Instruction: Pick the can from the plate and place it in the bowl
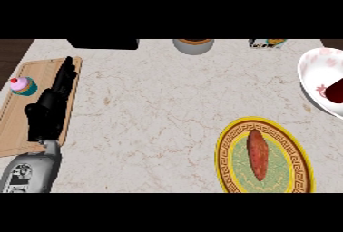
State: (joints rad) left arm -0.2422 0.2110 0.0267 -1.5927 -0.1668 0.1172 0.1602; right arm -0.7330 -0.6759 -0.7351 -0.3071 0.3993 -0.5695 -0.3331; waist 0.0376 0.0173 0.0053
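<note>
On the yellow-rimmed plate (226, 149) only a sweet potato (257, 154) is seen. A dark red can (334, 92) appears already inside the white bowl (309, 72); probably light, rigid, slippery, best grasped round its sides. The left hand (48, 111) is held with fingers straight over the cutting board (17, 122); the right hand is not shown.

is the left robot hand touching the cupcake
Apart. In the head view the left robot hand shows over the cutting board, fingers straight, and a strip of bare board shows between it and the cupcake at the board's far left.
</note>
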